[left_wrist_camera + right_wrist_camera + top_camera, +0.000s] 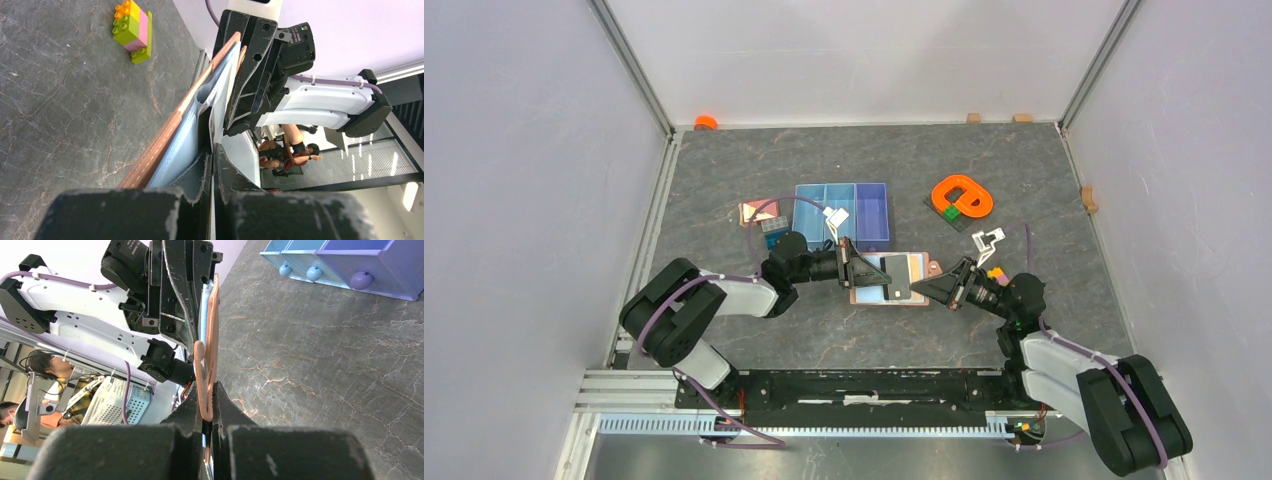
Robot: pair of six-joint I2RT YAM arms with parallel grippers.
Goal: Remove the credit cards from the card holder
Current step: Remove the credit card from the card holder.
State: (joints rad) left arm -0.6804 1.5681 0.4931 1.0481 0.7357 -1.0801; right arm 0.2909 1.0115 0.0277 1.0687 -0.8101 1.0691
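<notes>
Salmon-brown card holder [912, 266] hangs open above mid-desk [824, 330], held between both arms. The left hand [861, 270] is clamped on a black card at the holder's middle; the right hand [941, 288] pinches the right edge by the tab. The black card [896, 290] shows against the inner face. The blue tray [869, 212] sits just behind; bare desk spreads in front

card holder [914, 270]: salmon-brown, pale stitching, grey-blue pockets
table [824, 340]: dark grey, marbled, tan veins
tray [872, 212]: blue, purple
bricks [134, 29]: yellow, green, pink
</notes>
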